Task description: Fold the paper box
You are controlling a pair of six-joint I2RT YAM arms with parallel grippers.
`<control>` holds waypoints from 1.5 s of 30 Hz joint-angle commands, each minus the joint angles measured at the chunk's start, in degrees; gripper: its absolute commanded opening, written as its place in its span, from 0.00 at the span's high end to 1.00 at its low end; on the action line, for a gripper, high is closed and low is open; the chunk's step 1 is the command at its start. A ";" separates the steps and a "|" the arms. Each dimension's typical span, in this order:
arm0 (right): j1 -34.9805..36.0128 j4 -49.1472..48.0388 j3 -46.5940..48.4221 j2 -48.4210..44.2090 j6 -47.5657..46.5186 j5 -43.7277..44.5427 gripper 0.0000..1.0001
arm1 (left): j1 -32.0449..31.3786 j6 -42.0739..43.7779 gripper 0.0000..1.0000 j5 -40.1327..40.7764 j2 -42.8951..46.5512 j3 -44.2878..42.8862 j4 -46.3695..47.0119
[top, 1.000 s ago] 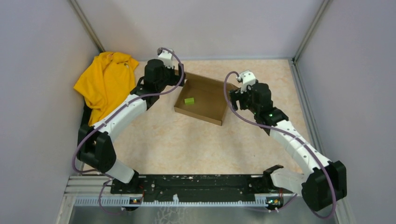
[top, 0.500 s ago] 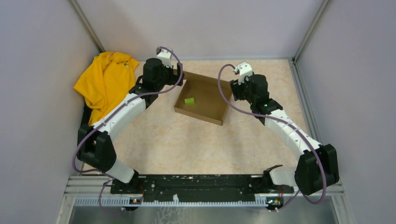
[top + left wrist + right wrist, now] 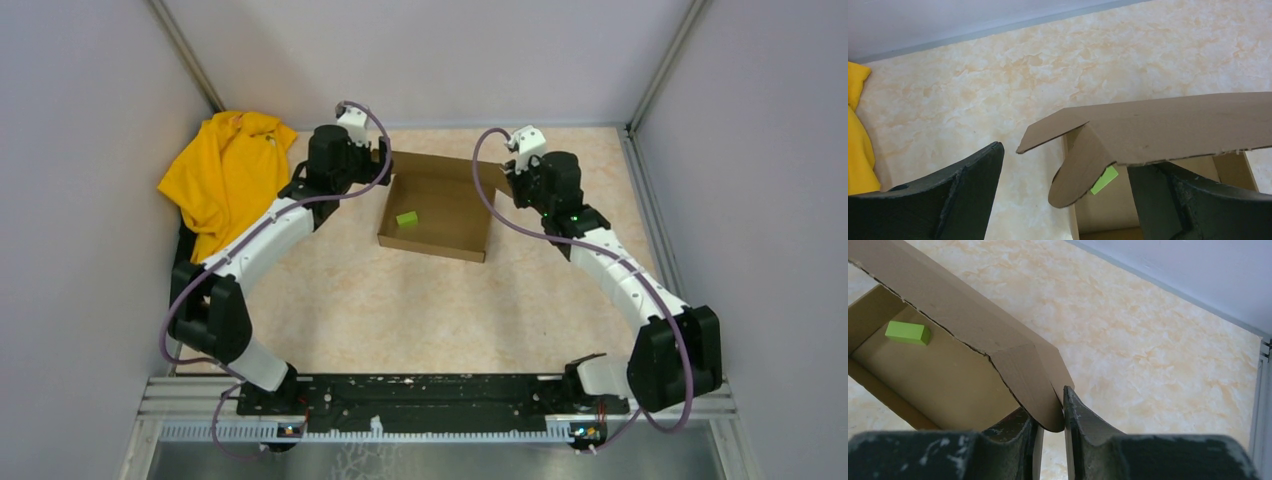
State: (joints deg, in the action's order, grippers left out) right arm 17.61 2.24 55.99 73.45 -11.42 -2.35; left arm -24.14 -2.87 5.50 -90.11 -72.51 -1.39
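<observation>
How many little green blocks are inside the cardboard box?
1. The green block lies on the floor of the paper box, near its left wall in the top view. The raised flap might hide a corner.

No text, labels, brand marks or numbers readable in any view. Paper box is plain brown, unprinted. Toothed strip at the worktop's near edge shows tick-like marks only, too small to read.

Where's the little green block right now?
In the top view the green block lies on the floor of the open box, toward its left wall; the yellow cloth sits farther left, by the table's far-left corner.
</observation>
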 commanded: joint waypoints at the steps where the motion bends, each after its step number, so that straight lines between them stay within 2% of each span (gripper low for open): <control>1: -0.44 -0.81 4.13 1.63 0.02 -2.61 0.82 | 0.75 1.23 0.04 -1.41 -0.30 -2.30 0.51; 14: -0.54 -0.29 7.51 4.74 -0.53 -2.93 0.87 | 3.69 6.87 0.04 -1.41 0.62 -2.86 -1.32; 18: -0.64 0.11 7.82 4.79 -0.71 -3.18 0.87 | 3.93 10.12 0.14 -1.71 0.06 -1.79 0.68; 22: -0.85 0.21 7.94 4.77 -0.71 -3.35 0.87 | 3.93 11.03 0.30 -2.81 -1.29 -2.51 0.30; 30: -0.99 -0.04 8.02 4.95 -0.53 -3.96 0.87 | 3.98 11.29 0.37 -3.31 -3.04 -2.85 0.21; 34: -1.00 -0.09 8.19 5.31 -0.36 -4.47 0.87 | 3.94 11.27 0.49 -3.96 -4.27 -3.56 -0.14; 36: -0.99 0.20 8.45 5.53 -0.36 -4.57 0.87 | 4.01 10.98 0.51 -4.17 -4.79 -4.01 -0.28; 41: -0.99 0.44 9.03 6.03 -0.36 -4.84 0.87 | 4.01 10.89 0.51 -4.57 -4.67 -4.60 -0.11; 45: -0.99 0.94 9.83 6.82 -0.44 -5.27 0.84 | 4.17 10.77 0.42 -4.26 -3.92 -4.57 0.41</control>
State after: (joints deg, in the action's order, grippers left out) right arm 16.99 4.34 62.00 79.48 -11.92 -6.20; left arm -20.47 7.55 2.22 -94.94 -74.83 -2.57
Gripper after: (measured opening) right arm 0.138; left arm 0.549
